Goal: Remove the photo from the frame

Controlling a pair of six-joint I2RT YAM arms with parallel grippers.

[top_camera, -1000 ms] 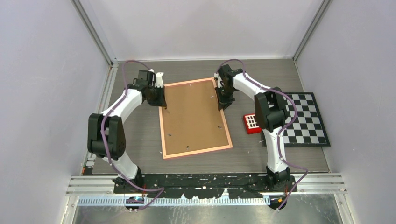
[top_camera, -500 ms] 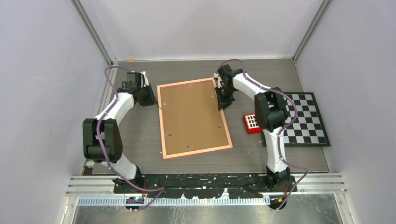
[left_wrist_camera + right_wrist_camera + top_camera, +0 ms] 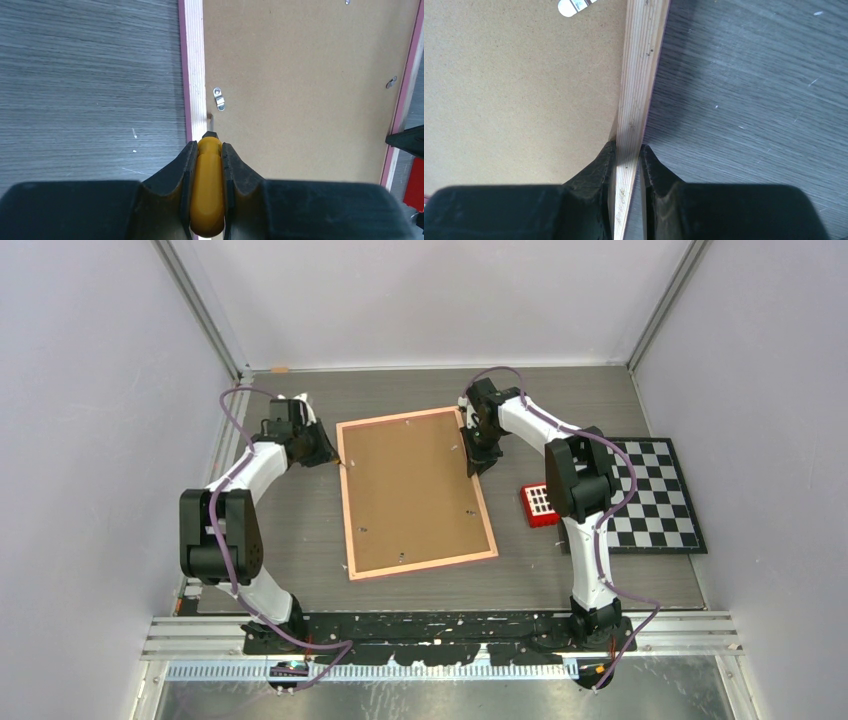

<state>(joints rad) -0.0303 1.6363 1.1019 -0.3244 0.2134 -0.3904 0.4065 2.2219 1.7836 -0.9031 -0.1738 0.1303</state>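
The frame (image 3: 415,495) lies face down on the table, brown fibreboard back up inside a thin pink border. The photo is hidden beneath that panel. My left gripper (image 3: 328,453) is at the frame's far left edge, shut on a yellow-handled tool (image 3: 207,190). The tool's dark tip points at the left border (image 3: 194,65), just short of a small metal clip (image 3: 219,99). My left gripper (image 3: 207,147) clamps the handle on both sides. My right gripper (image 3: 478,462) sits on the far right edge; its jaws (image 3: 626,150) are shut on the pale wooden border (image 3: 641,65).
A black-and-white checkerboard (image 3: 655,495) lies at the right, with a small red grid block (image 3: 540,504) between it and the frame. Another clip (image 3: 391,82) sits near the frame's right border. Pale greyish-white walls enclose the table on three sides.
My left arm has swung left and back, taking the gripper from over the frame's left edge to just outside it. The right arm has not moved.
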